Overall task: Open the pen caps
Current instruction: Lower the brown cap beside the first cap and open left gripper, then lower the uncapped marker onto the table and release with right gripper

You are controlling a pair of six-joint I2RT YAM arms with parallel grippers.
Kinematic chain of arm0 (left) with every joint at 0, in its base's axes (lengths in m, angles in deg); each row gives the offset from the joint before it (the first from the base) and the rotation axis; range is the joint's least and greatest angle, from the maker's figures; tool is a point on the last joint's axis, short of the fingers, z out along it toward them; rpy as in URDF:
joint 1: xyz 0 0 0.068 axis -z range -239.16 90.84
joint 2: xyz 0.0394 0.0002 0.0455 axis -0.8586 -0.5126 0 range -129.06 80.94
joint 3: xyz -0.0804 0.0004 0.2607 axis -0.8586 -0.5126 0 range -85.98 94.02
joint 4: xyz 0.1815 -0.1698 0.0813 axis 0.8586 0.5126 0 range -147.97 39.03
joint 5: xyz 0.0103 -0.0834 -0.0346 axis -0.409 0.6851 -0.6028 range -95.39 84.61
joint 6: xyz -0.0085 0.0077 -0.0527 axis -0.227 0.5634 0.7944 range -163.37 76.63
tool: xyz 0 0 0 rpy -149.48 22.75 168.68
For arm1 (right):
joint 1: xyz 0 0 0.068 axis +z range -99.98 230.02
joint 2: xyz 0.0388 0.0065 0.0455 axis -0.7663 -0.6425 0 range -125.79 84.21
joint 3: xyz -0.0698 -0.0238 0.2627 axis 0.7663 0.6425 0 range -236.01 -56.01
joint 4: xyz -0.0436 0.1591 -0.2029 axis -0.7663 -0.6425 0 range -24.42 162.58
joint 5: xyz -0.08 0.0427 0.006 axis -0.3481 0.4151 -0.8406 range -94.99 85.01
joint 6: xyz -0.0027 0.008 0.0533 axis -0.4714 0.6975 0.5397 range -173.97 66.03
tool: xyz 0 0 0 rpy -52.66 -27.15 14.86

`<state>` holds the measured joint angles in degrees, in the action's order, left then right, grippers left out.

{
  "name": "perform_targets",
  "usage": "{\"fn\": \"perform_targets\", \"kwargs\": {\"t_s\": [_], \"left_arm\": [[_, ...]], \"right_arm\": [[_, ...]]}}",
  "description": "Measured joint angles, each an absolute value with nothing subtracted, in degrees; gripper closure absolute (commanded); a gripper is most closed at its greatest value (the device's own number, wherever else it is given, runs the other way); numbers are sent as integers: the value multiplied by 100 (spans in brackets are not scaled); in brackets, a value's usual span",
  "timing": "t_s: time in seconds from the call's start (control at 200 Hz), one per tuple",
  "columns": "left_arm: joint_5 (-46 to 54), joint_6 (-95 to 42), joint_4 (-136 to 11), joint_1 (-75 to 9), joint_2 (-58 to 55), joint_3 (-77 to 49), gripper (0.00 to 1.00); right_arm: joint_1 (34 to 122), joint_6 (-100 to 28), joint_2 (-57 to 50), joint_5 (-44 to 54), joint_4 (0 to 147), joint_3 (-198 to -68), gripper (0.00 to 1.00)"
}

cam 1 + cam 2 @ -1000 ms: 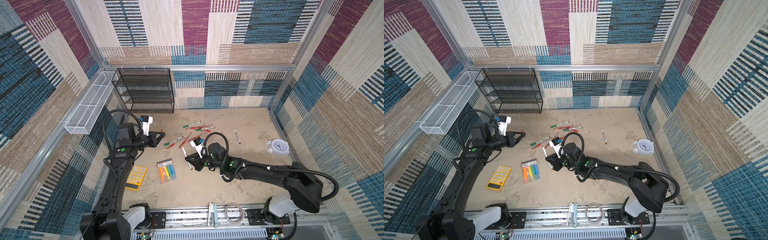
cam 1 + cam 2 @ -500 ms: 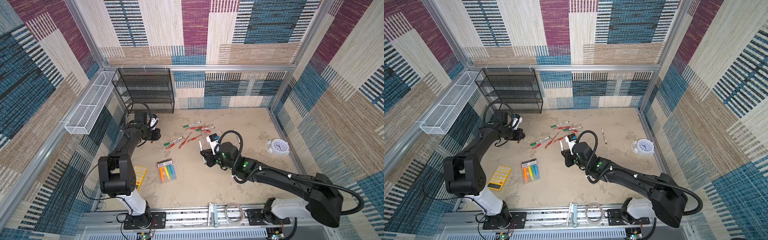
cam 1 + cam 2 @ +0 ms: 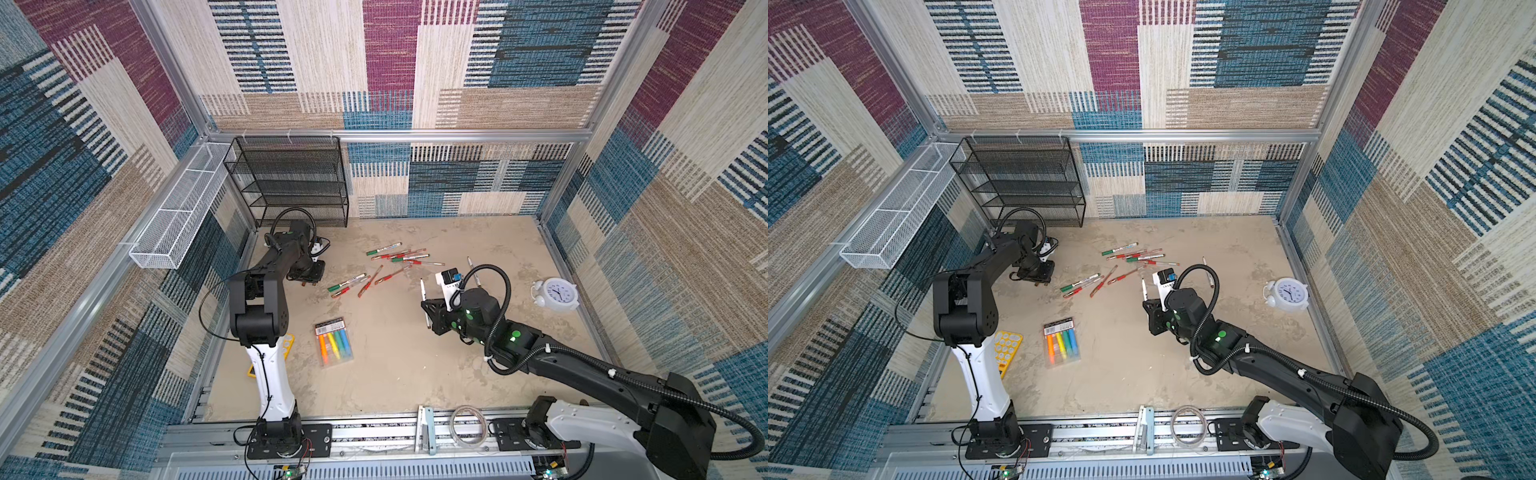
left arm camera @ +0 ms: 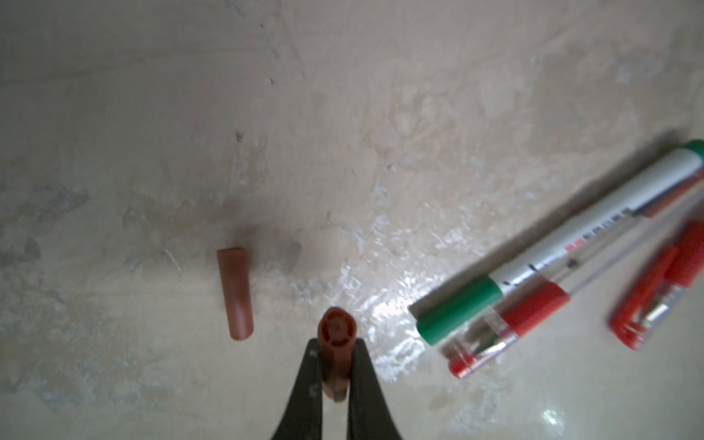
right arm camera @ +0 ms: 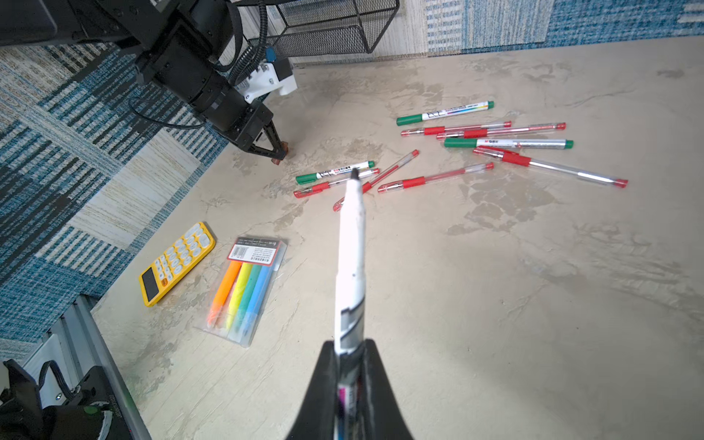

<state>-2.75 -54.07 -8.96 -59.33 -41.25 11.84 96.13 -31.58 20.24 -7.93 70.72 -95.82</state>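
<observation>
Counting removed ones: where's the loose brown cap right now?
In the left wrist view, the loose brown cap lies flat on the left of the table beside the shut left gripper, which pinches a second brown cap.

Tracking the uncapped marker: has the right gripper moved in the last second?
Yes. The right gripper, shut on the white marker, has shifted away from the highlighter pack toward the clock in a top view.

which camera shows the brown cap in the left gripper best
The left wrist view: the brown cap sits close up, end-on, clamped in the left gripper. The right wrist view shows only a brown sliver under the jaws; both top views give at most a tiny speck.
</observation>
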Motion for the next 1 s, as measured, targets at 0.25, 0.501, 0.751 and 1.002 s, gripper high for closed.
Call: {"fn": "perform_targets", "kwargs": {"t_s": [0.25, 0.501, 0.751, 1.002], "left_arm": [[-920, -5424, -671, -5893, -4667, 1621, 100], [-1329, -5450, -614, -5904, -4844, 1818, 85], [-1436, -5448, -539, -5904, -4910, 1975, 75], [-1239, -5420, -480, -5891, -4381, 1844, 67]], "right_arm": [[9602, -3158, 2142, -806, 6960, -9576, 100], [9602, -3152, 2282, -850, 6842, -9580, 100], [9591, -3134, 2387, -869, 6796, -9562, 100], [9580, -3134, 2497, -1007, 6630, -9582, 100]]}}
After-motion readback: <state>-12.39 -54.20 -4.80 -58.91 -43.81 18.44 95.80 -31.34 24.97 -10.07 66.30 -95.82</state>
